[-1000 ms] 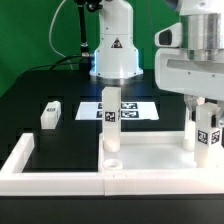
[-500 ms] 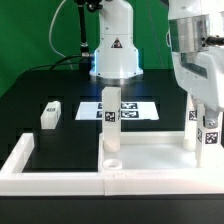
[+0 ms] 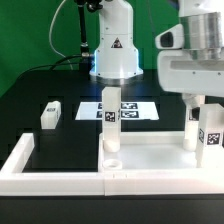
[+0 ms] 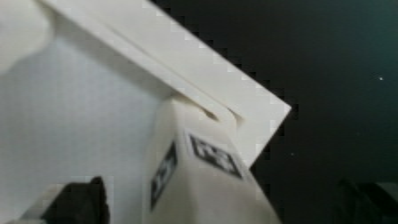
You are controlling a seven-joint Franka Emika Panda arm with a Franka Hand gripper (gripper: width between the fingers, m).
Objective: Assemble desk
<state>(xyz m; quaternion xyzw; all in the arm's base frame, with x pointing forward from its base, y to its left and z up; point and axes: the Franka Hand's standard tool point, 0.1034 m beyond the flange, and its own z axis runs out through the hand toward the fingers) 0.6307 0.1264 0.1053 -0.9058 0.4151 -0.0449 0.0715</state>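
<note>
Marker board [image 3: 128, 110] flat on black table [image 3: 60, 140]; white border wall [image 3: 50, 181] near edge; green backdrop [image 3: 30, 40] behind board.

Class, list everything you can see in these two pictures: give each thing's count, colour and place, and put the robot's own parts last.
Panel: one, white, lying on the black table against the border wall.
Legs: four, white with black-and-white tags. One stands on the panel's far left corner in the exterior view, one at its far right, one at the gripper on the right, one lies loose on the table at left.
Marker board: one, white, behind the panel.
Border wall: one, white, along the front and left.
Arm base: one, white, at the back.
Gripper: one, white, over the right leg; grip unclear.
</note>
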